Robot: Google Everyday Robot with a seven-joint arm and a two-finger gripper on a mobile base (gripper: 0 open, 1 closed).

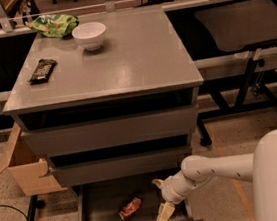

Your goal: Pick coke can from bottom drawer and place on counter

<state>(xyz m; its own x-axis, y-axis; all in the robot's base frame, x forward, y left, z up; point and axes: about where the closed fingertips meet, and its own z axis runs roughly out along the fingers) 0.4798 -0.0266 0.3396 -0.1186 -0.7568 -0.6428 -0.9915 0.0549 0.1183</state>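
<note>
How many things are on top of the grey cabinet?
3: green snack bag back left, white bowl beside it, dark candy bar near left edge. The gripper is down over the bottom drawer.

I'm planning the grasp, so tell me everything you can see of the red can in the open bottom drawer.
The small red drink can with pale marks looks dented. It lies on its side, tilted diagonally, on the floor of the pulled-out grey bottom drawer. Nothing else touches it; the robot's hand hovers open beside it, apart.
</note>
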